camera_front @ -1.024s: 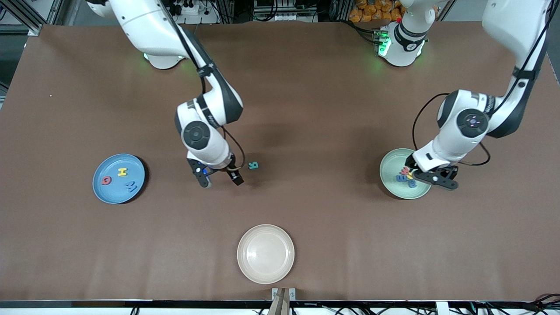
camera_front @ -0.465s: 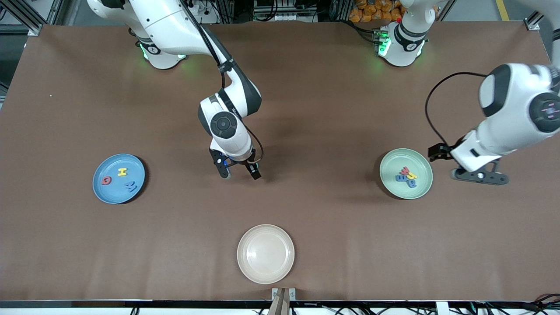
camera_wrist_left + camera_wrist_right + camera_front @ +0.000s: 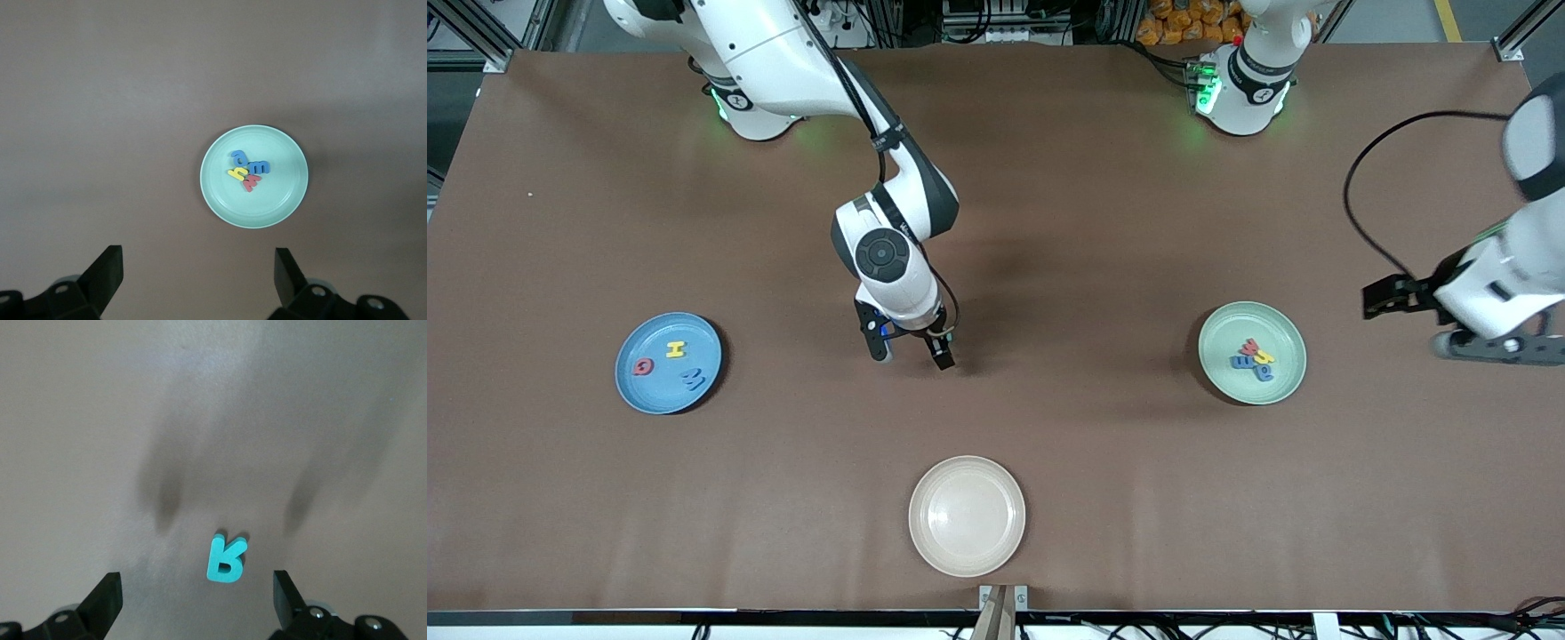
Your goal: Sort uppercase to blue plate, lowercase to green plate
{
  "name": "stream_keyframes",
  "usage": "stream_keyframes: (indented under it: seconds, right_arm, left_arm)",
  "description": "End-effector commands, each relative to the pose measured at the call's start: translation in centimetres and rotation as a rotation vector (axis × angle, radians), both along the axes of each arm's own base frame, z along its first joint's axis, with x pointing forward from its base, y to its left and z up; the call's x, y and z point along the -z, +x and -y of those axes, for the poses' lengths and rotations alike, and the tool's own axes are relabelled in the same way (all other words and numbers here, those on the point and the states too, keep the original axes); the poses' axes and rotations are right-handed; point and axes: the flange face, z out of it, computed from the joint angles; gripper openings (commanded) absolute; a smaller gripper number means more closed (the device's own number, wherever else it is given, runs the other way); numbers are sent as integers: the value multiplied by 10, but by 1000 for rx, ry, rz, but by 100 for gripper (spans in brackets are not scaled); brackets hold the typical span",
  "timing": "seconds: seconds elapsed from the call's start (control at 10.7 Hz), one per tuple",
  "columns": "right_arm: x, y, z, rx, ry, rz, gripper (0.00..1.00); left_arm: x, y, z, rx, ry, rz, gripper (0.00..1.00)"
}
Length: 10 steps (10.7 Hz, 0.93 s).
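From the front, the right gripper (image 3: 908, 350) hangs fingers spread over bare table between the blue plate (image 3: 624, 380) and green plate (image 3: 1285, 384), hiding its target, while the left gripper (image 3: 1458, 322), jaws apart and empty, rises away from the green plate. The left wrist view shows the lowercase letters (image 3: 247, 171) clustered in that plate. The right wrist view shows the teal R (image 3: 225, 560) flat between the spread fingers, seemingly lined up for a grasp.

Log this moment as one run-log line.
right hand: open over teal R | left hand: open, rising away from green plate | blue plate: Q, H, W | green plate: four lowercase
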Motion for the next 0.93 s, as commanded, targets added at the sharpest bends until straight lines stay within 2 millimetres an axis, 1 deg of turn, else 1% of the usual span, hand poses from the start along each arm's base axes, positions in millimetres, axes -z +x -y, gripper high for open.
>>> stream_keyframes:
  seconds: [0.0,0.09,0.37,0.47,0.56,0.65,0.84]
  right_arm:
    - [16,-7,-10,3,-22,10,100]
    - [20,-9,-12,0,-22,14,100]
    - [32,-13,-14,2,-32,10,100]
    - [34,-14,-15,-7,-39,11,100]
    - [35,-14,-15,-10,-43,12,100]
    - [35,-14,-15,-10,-43,12,100]
    - [38,-15,-14,-11,-48,10,100]
  left_arm:
    - [-25,-5,-3,-23,-12,-6,100]
    - [-38,-10,-8,-35,-4,15,100]
    - [-43,-10,-4,-48,-5,28,100]
    - [-42,-7,-2,-77,-6,30,100]
    - [-45,-5,-6,-138,-8,39,100]
    - [-47,-5,-4,-189,-10,45,100]
    - [-50,-6,1,-214,-15,53,100]
